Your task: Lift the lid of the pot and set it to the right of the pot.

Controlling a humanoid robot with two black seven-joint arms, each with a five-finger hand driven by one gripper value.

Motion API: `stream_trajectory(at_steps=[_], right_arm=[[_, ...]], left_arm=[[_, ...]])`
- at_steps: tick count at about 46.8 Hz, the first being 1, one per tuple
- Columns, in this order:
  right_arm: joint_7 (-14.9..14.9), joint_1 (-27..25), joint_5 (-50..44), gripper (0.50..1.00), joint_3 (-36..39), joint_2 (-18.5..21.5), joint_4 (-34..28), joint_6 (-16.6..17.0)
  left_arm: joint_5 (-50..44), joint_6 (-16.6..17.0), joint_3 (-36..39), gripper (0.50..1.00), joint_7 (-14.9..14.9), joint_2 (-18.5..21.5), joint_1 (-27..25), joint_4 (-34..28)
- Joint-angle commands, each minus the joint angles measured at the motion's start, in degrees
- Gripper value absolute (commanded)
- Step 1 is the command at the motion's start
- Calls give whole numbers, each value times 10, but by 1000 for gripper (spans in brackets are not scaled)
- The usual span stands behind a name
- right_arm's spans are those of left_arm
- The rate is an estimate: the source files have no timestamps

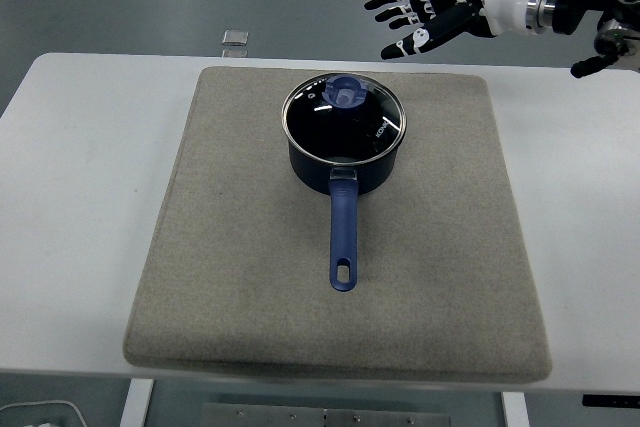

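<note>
A dark blue saucepan point(343, 157) sits on a grey felt mat point(250, 277) at the middle of a white table point(70, 197), its long handle pointing toward the near edge and its glass lid point(344, 119) seated squarely on the rim — the blue knob point(346, 93) standing toward the lid's far side. The robot's right hand point(432, 4) hangs in the air above the mat's far edge, up and to the right of the pot, fingers spread and holding nothing; the left arm is out of view. The step in hand looks to be the approach to the lid, with nothing yet lifted. Done well, the hand would come down over the knob from above, closing thumb and fingertips around it rather than on the slick glass, then lift straight up until the lid's edge clears the rim — a tilted pull could drag the pan across the felt. The bare stretch of mat to the pot's right offers a flat landing place, well apart from the handle.
</note>
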Motion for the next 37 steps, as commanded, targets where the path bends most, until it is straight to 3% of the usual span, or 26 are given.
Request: stream_trajectory(at_steps=[1, 10, 24, 37], right_arm=[[0, 4, -40, 928, 0, 0, 6, -2], [0, 25, -136, 928, -19, 13, 12, -1], [0, 70, -162, 928, -103, 51, 12, -22], [-2, 73, -218, 926, -122, 86, 12, -46]], left_arm=[[0, 0, 0, 1000, 0, 0, 0, 0], [0, 1, 0, 1000, 0, 0, 0, 0], [0, 0, 0, 1000, 0, 0, 0, 0], [0, 0, 0, 1000, 0, 0, 0, 0]])
